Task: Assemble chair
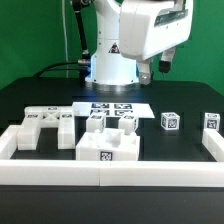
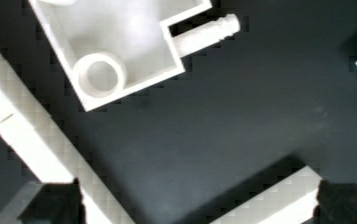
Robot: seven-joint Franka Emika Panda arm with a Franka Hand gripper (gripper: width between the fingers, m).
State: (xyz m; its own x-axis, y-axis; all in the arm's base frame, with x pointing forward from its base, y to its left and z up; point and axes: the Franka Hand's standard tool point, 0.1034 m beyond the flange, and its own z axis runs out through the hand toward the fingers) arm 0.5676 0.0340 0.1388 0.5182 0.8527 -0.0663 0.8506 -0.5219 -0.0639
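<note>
Exterior view: shows the pincer (image 1: 153, 68) hanging high over the black desk (image 1: 30, 100), fingers apart, holding and touching nothing. Counts at least five white chair pieces (image 1: 107, 148) spread below: a flat slotted one toward the exterior view's left, two blocky ones in the middle just in front of the marker board (image 1: 113, 108), and two small tagged cubes (image 1: 170, 121) toward the exterior view's right. Takes in white border rails (image 1: 150, 172) at front and sides. Wrist view: catches what the other cannot, two dark, blurred fingertips (image 2: 50, 205) spread wide over bare desk, plus one slotted piece (image 2: 113, 45) with a round hole, near one rail (image 2: 24, 120).
</note>
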